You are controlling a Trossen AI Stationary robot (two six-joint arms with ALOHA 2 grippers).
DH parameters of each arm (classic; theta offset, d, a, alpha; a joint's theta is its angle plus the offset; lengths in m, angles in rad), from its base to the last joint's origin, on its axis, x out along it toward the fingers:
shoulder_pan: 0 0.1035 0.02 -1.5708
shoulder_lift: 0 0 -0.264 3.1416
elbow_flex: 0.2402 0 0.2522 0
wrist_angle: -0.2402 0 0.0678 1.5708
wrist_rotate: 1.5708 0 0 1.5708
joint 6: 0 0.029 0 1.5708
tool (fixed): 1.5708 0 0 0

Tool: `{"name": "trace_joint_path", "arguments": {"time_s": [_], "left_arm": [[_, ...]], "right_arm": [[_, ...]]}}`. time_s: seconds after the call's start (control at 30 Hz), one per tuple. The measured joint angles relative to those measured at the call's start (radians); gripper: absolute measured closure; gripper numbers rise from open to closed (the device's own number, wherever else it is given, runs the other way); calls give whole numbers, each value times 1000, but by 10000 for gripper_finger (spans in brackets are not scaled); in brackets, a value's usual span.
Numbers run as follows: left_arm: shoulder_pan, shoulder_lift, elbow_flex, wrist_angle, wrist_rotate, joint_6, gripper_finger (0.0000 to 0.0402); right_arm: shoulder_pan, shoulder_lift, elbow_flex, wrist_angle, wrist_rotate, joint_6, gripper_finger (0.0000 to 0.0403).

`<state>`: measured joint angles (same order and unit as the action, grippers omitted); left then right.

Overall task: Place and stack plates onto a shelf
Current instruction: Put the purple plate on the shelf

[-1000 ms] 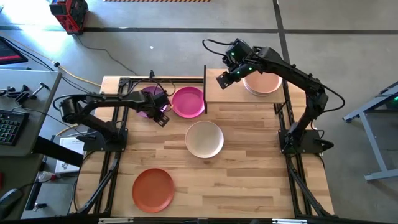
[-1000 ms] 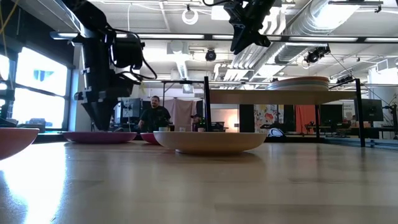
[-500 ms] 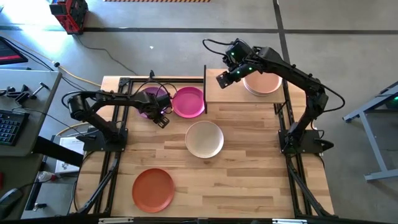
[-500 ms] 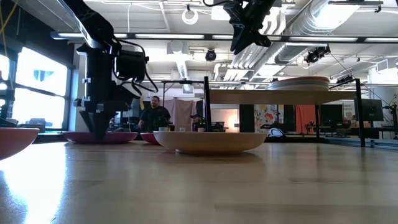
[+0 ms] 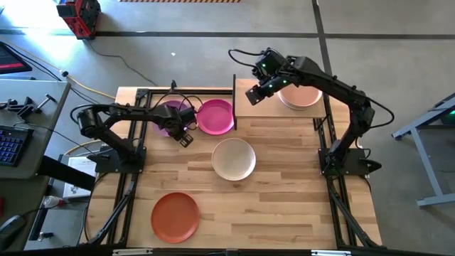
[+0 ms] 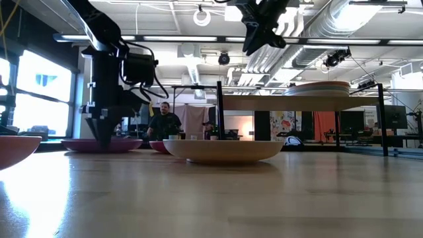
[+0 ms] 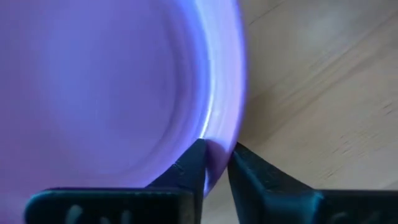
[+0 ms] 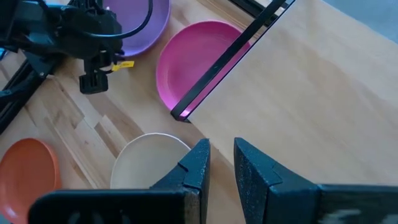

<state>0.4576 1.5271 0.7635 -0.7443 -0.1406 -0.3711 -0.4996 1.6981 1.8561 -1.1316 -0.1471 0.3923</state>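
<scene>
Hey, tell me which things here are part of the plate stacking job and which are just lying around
Part of the job:
- purple plate, its rim between the left gripper fingers
- magenta plate
- cream plate
- orange-red plate
- stack of plates on the shelf
- right gripper, above the shelf

Just lying about:
- keyboard
- red device on the floor

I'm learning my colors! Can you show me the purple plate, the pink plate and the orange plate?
purple plate point(image 7: 93, 81): left wrist view, on its inner bowl.
pink plate point(image 5: 215, 116): high view, on the middle of its inside.
orange plate point(image 5: 175, 216): high view, on its center.
</scene>
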Motion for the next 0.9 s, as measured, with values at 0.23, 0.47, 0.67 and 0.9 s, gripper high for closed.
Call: {"name": "trace_joint_path", "arguments": {"time_s": [0.23,0.47,0.67,0.9], "left_arm": [[-1,-11,1,-18,-15,11,395],[-12,-61,0,-26,-16,25,398],[-21,-120,38,-83,-37,63,400],[-21,-153,122,-176,-65,168,401]], "right_arm": [[11,0,0,0,0,0,352],[12,0,0,1,1,0,352],[12,1,0,36,4,37,337],[17,1,0,91,50,58,277]]}}
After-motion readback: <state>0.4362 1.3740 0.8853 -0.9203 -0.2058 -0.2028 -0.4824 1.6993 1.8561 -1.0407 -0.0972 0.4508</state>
